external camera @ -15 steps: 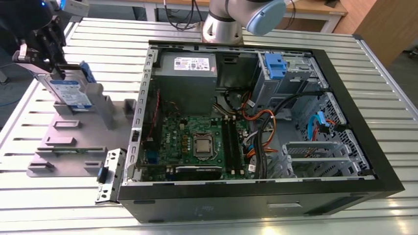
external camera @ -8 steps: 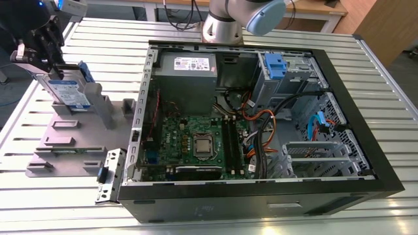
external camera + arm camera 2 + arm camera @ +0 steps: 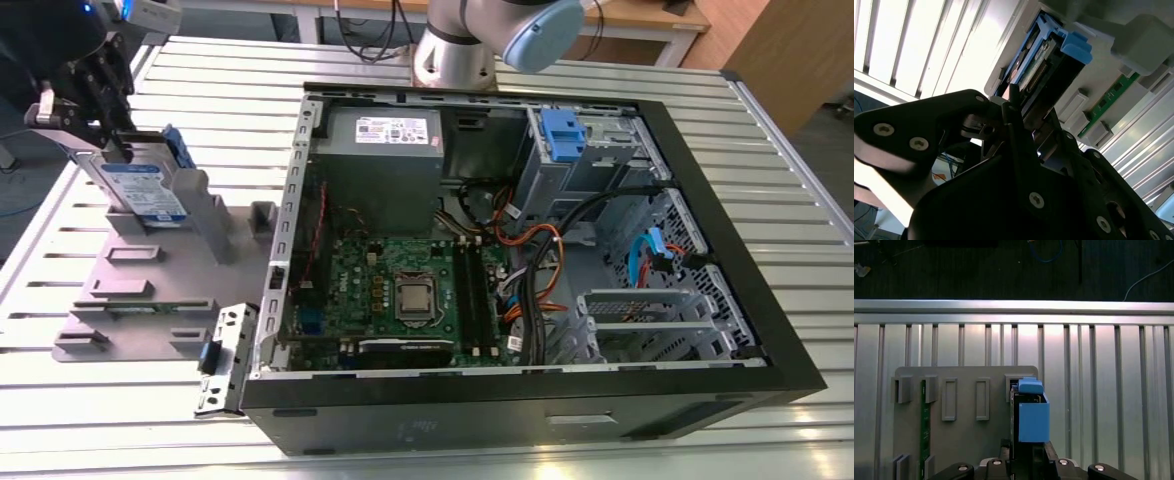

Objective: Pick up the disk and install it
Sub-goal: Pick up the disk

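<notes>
Black tool sits at the upper end of the disk, which stands upright in a grey holder on the bench, beside the open case. It grips the disk. A tilted pull could jam the disk in its slot. One tool, one disk, one holder, one case.

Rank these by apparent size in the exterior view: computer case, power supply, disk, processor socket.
1. computer case
2. power supply
3. disk, standing on edge in the grey holder and seen obliquely, so it may look smaller than it is
4. processor socket
</notes>
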You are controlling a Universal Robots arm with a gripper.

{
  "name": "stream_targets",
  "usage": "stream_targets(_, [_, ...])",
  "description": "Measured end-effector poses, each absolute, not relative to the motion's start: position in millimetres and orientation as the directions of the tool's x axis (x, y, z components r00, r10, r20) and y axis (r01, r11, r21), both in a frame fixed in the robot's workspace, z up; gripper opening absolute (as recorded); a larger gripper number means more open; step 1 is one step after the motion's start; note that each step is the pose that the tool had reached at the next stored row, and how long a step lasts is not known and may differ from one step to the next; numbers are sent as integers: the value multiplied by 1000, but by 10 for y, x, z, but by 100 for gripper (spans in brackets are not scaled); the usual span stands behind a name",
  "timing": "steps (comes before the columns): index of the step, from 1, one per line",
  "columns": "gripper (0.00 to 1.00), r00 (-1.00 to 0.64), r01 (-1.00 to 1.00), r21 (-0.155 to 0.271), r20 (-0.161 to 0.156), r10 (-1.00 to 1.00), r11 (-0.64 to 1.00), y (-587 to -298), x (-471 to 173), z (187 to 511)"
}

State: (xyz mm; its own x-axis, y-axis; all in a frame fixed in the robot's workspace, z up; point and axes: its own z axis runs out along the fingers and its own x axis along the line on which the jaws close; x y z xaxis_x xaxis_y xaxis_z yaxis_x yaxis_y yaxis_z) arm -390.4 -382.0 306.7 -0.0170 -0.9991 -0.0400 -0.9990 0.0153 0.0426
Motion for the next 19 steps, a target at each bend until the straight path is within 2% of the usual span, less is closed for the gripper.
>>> stream_targets(19, [35, -17, -999, 43, -40, -999, 15, -3820, -3903, 3160])
